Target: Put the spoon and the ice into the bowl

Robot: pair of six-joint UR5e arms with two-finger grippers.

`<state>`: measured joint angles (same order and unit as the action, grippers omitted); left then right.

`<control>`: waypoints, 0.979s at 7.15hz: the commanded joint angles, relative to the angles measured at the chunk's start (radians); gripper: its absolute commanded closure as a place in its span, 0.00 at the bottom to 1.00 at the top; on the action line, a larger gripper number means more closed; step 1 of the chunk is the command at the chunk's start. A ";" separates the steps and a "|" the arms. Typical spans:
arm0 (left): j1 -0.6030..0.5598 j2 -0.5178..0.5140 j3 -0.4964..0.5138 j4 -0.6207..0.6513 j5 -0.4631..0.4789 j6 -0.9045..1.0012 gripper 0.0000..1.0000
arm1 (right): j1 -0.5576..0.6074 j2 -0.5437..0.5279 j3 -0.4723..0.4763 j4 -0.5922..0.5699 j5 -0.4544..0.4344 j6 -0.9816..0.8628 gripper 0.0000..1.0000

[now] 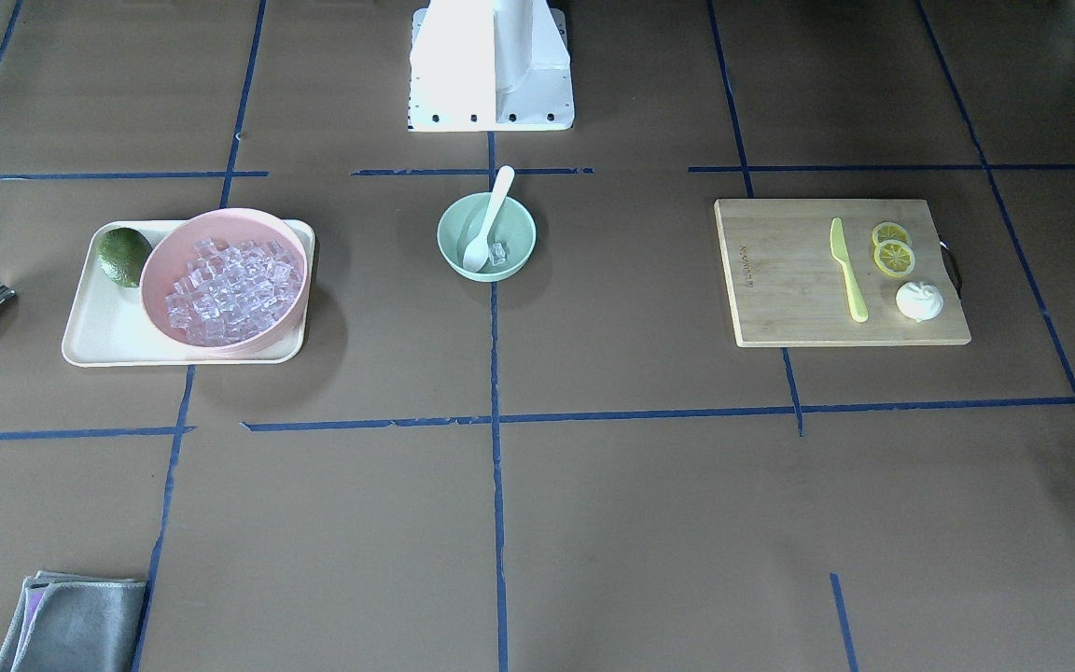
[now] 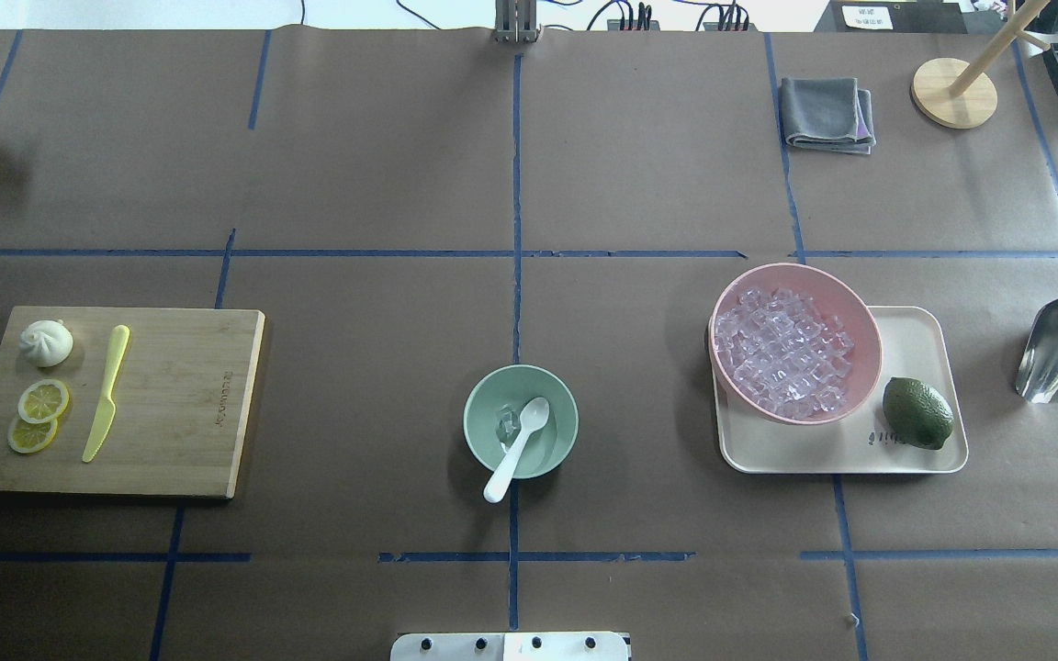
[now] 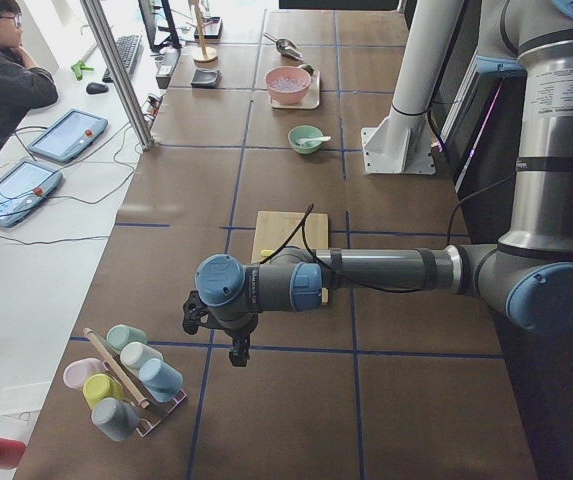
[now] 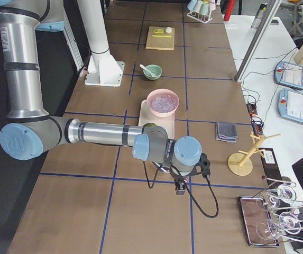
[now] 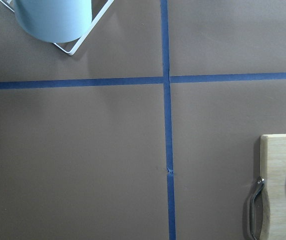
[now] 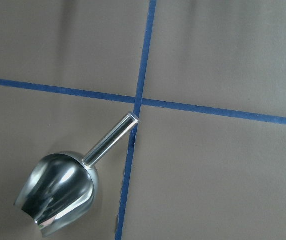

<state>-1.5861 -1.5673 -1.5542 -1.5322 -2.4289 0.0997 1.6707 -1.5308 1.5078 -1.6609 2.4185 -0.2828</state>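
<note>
**Q:** Where are the task's things placed?

**A:** The spoon [image 2: 518, 447] is shown lying in the bowl [image 2: 558, 404]. Its head is down on the bowl's floor and its handle is propped on the rim, with the end overhanging on the robot's side. One cube of ice [image 2: 508, 422] is seen inside the bowl, just beside the spoon's head. The bowl is set at the middle of the desk [image 2: 354, 184], well apart from the pink bowl [image 2: 860, 312] of cubes on its tray [image 2: 924, 321].

**Q:** How are the hands held?

**A:** The left hand [image 3: 221, 330] is shown only in a side view, hung over the desk's left end beyond the cutting board [image 2: 171, 404]. The right hand [image 4: 182, 186] is likewise shown only in a side view, at the right end near the metal scoop [image 6: 58, 192]. Both are released, not clenched.

**Q:** What is called for by the step in hand?

**A:** Both placements are judged done, so only a clean stand-off is judged to be left. The overhanging handle should be avoided, since a brush against it could lever the spoon out or tip the light bowl. Any arm travel is best kept high and outward, away from the centre of the desk.
</note>
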 commanded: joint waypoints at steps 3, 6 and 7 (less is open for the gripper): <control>0.000 0.003 0.000 0.000 0.001 0.002 0.00 | 0.004 -0.048 0.002 0.024 0.002 0.008 0.00; 0.000 0.004 0.000 -0.002 0.001 0.002 0.00 | 0.004 -0.042 0.011 0.026 0.004 0.108 0.00; 0.000 0.003 0.000 0.000 0.001 0.002 0.00 | 0.004 -0.042 0.012 0.026 0.004 0.109 0.00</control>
<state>-1.5861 -1.5635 -1.5539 -1.5336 -2.4283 0.1012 1.6751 -1.5730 1.5181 -1.6353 2.4221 -0.1820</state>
